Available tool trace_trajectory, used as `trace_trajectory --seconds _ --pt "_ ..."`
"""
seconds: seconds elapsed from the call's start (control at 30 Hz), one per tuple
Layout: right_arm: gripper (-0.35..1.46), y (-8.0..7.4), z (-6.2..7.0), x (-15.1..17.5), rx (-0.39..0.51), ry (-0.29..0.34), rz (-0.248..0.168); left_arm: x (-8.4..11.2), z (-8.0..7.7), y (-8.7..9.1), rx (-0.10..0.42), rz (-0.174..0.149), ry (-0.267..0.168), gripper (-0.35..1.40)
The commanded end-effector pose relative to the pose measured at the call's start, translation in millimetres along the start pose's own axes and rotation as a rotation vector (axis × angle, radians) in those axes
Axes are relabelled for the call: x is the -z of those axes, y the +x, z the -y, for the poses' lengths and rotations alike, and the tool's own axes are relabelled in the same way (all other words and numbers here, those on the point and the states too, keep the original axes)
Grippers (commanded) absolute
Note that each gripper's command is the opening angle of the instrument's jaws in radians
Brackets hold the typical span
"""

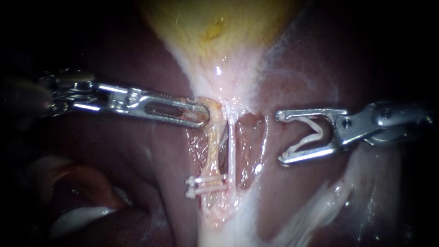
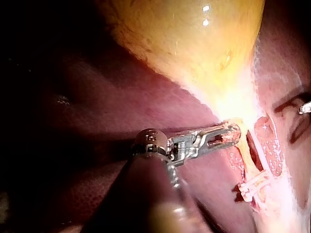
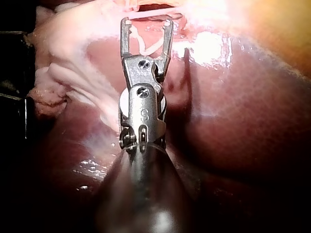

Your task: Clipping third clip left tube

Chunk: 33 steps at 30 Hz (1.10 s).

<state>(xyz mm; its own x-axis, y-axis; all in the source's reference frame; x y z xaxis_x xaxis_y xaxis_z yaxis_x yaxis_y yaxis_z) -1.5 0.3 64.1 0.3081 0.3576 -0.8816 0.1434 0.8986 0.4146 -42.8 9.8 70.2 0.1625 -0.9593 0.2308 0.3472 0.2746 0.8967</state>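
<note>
Both sets of jaws are occupied. My left instrument, coming in from the left edge of the endoscope view, has its slotted jaws lying together. As far as I can judge, they pinch the upper end of the left tube just below the gallbladder, which fills the upper middle of the frame. My right instrument, entering from the right edge, has its jaws standing wide apart with a white clip cradled between them, both jaws touching it. It hangs over the liver, apart from the tubes and not yet around anything.

The left tube runs down the centre of the frame, pale orange, with the thinner right tube just beside it. Low on the left tube, two clips sit side by side across it.

To do this well, I would want the left pull steady so the tube stands straight and clear of its neighbour. I would then bring the loaded jaws in across the bare stretch above the two clips and leave a gap between them. Both jaw tips should show beyond the tube's far side before I squeeze, so the clip takes its whole width. The main risk I see is catching the right tube, which lies between my clip and the target.
</note>
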Motion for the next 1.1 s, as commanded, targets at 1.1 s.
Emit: trace_trajectory --seconds 1.1 --pt "0.50 -0.4 0.1 -5.4 -0.056 0.008 -0.009 6.1 7.7 -2.2 0.037 0.019 0.040 -0.35"
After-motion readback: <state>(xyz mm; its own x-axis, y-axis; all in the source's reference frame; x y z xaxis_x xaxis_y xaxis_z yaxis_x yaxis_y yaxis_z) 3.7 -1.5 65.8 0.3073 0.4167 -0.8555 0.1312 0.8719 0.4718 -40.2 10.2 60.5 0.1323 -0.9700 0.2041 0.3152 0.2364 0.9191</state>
